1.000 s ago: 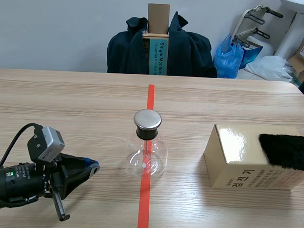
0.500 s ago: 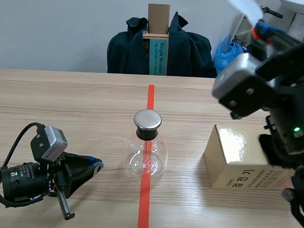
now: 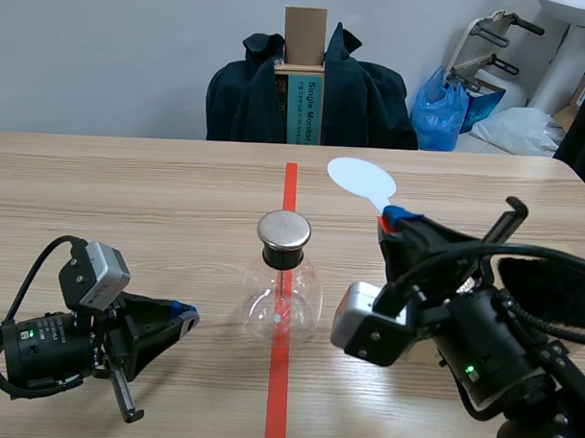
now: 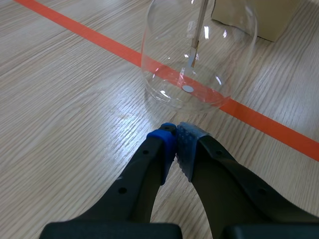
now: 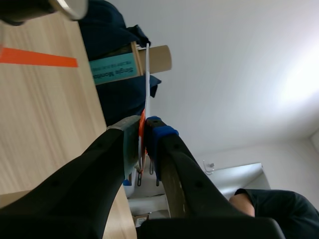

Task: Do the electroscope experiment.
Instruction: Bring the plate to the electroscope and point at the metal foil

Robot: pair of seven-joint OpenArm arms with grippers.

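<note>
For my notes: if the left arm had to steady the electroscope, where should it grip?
Probably the narrow black neck under the metal cap, approached level from the side of the left gripper; the round glass bulb looks too wide and slippery.

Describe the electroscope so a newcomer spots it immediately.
Start at the long wooden table and follow its orange-red tape line toward the middle. Standing on that line is a round clear glass flask with a black neck. It alone is see-through and topped by a flat round metal cap.
</note>
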